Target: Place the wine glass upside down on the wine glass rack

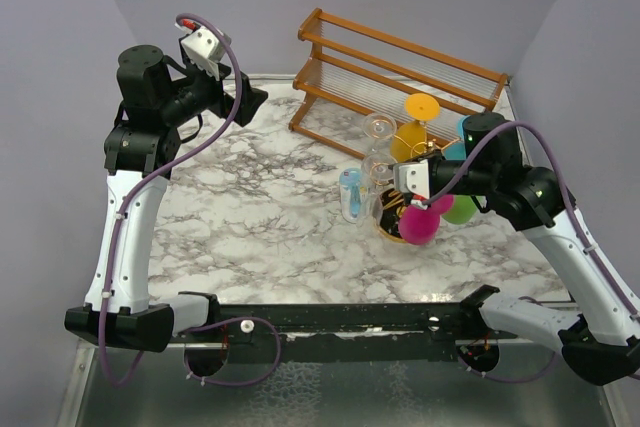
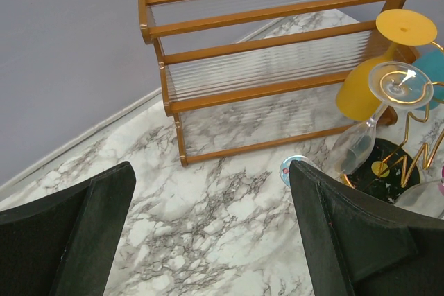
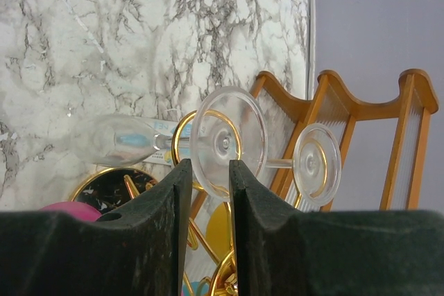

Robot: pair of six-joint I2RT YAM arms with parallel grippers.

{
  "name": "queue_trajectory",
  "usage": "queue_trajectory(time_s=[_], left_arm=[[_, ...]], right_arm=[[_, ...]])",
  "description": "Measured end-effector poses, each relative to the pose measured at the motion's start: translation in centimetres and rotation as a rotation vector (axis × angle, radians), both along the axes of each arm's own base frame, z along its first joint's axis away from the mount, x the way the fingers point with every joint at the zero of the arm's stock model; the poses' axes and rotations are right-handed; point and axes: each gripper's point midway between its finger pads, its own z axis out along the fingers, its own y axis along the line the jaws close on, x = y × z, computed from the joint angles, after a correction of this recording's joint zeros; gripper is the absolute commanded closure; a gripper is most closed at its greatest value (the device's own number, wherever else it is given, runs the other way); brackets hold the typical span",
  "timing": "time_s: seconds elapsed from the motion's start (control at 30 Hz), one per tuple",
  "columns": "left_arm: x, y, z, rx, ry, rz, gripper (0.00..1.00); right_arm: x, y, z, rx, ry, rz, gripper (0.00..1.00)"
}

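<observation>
The wine glass rack (image 1: 392,230), gold wire loops over a round black base (image 3: 111,188), stands right of the table's middle. A clear wine glass (image 3: 227,140) hangs upside down in one gold loop (image 3: 182,128), with its round foot (image 1: 378,165) facing my right wrist camera. My right gripper (image 3: 210,168) sits just in front of that foot. Its jaws are parted a little, and the foot's lower rim shows through the gap. My left gripper (image 2: 211,206) hovers wide open and empty over bare marble at the far left (image 1: 250,102).
A second clear glass (image 3: 316,163) and yellow (image 1: 420,107), pink (image 1: 420,224) and green (image 1: 460,210) glasses hang on the same rack. A pale blue object (image 1: 350,195) lies beside it. A brown wooden slatted shelf (image 1: 400,72) stands behind, against the back wall.
</observation>
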Motion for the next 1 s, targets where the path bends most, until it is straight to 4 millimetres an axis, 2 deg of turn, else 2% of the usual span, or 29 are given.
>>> queue_trajectory(time_s=[0.8,1.0], left_arm=[[0.0,-0.1,-0.3,0.002,0.005,-0.006,0.04],[0.0,-0.1,-0.5,0.006,0.007,-0.007,0.04]], right_arm=[[-1.3,0.4,0.2,0.029,0.036,0.046,0.67],[-2.0,0.7,0.9,0.064,0.068,0.061,0.66]])
